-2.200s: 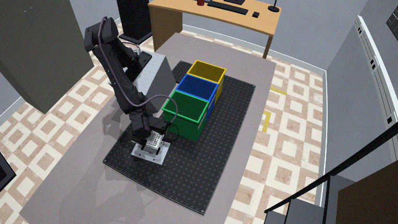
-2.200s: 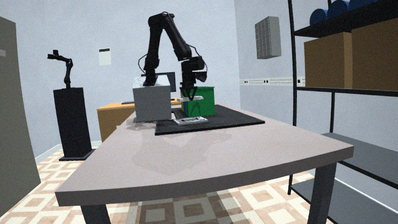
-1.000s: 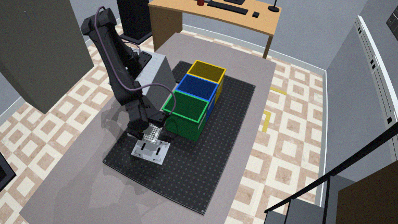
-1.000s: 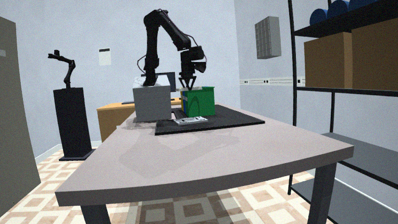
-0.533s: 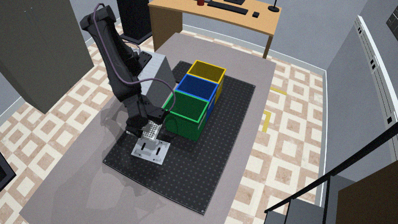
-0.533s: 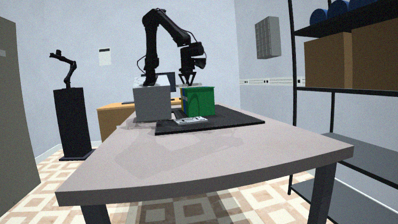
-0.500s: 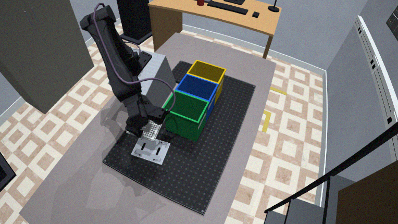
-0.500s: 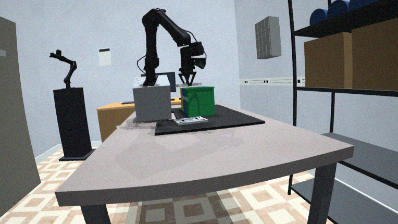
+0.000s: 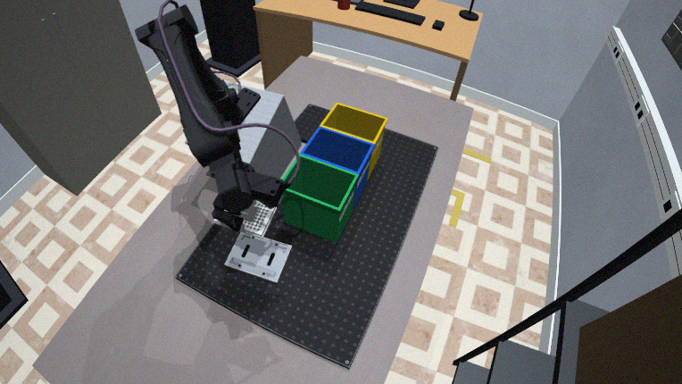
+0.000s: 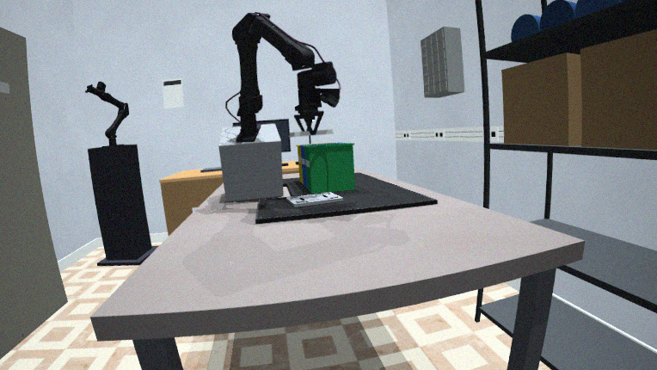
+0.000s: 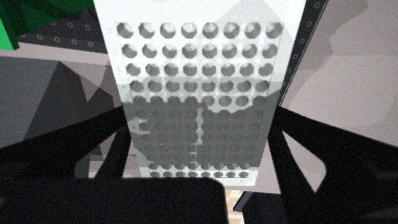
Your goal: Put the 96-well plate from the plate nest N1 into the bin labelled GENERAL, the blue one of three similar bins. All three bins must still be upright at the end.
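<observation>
The white 96-well plate [image 9: 261,218] [image 10: 317,132] [image 11: 200,70] is held level in the air between my fingers. My gripper [image 9: 251,212] [image 10: 309,126] [image 11: 199,111] is shut on its long sides. It hangs above the empty plate nest N1 [image 9: 257,260] [image 10: 315,199], about level with the bin rims and just left of the green bin [image 9: 310,210] [image 10: 328,167] [image 11: 12,22]. The blue GENERAL bin [image 9: 339,148] stands upright in the middle of the row, behind the green one. The yellow bin [image 9: 355,121] stands at the far end. In the exterior view the blue and yellow bins show only as slivers.
The bins and nest stand on a black perforated mat [image 9: 334,290] [image 10: 372,198] on the table. The arm's grey pedestal [image 9: 270,129] [image 10: 250,167] is close to the left of the bins. A desk [image 9: 381,23] stands beyond the table's far end.
</observation>
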